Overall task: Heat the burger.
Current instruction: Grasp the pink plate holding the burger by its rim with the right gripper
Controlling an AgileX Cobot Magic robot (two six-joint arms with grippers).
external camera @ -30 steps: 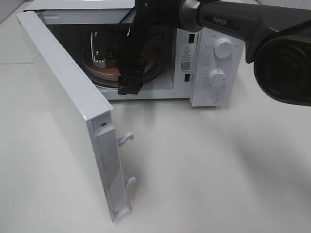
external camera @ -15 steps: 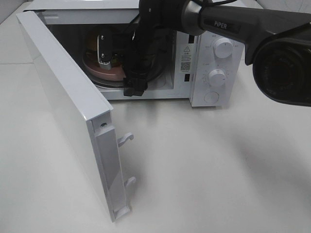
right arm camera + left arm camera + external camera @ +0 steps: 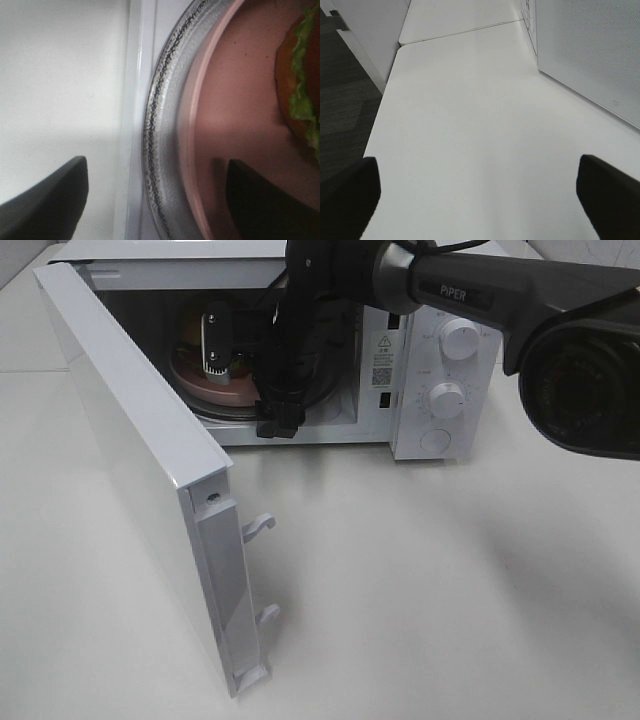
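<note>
**Operator:** What is the work area showing?

**Technician:** A plain white tabletop (image 3: pixel 450 590) is carrying a white box-shaped microwave oven (image 3: pixel 395 360) at the far side. Its white hinged door (image 3: pixel 130 440) is standing open toward the near left.

**Operator:** Where is the task item sitting?

**Technician:** The round burger with the golden-brown bun and green lettuce edge (image 3: pixel 285 65) is resting on a pink round plate (image 3: pixel 235 100). The plate is lying on the clear glass turntable (image 3: pixel 165 125) inside the cavity.

**Operator:** How is it likely handling?

**Technician:** It is probably behaving as a light, soft, stacked item. Squeezing the bun is risking crushing it or sliding the layers apart. The stiff plate rim at the near edge is looking like the better hold, with the plate kept level.

**Operator:** What are the grippers doing?

**Technician:** The right gripper (image 3: pixel 152 175) is reaching into the cavity with its jaws standing wide apart. One finger is hanging above the plate and the other over the white sill. The plate and turntable rims are passing between them, and nothing is showing as clamped. The left gripper (image 3: pixel 477 165) is hovering over bare tabletop, spread wide and empty.

**Operator:** What is obstructing?

**Technician:** The black right arm (image 3: pixel 480 290) is occupying the doorway, so I am judging the door blocked from closing. The two white latch hooks (image 3: pixel 258 525) are projecting rightward from the door edge. The two white round dials (image 3: pixel 458 338) are sitting unobstructed on the right-hand panel.
</note>
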